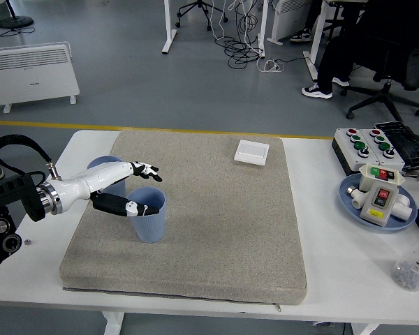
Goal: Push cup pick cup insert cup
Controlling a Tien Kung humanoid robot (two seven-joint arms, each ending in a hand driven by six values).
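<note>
Two light blue ribbed cups stand upright on the grey mat (216,230). The nearer cup (149,222) is at the mat's left middle. The farther cup (109,183) stands behind it to the left and is largely hidden by my left arm. My left hand (138,188) reaches in from the left above both cups, fingers spread. Its thumb lies at the nearer cup's left rim, its fingers stretch out past the farther cup. It holds nothing. The right arm is out of view.
A small white square box (252,151) lies at the mat's far edge. On the right stand a button box (369,145), a blue plate (354,206) carrying a switch unit, and a clear bottle (415,261) near the edge. A small screw (27,242) lies on the table at left.
</note>
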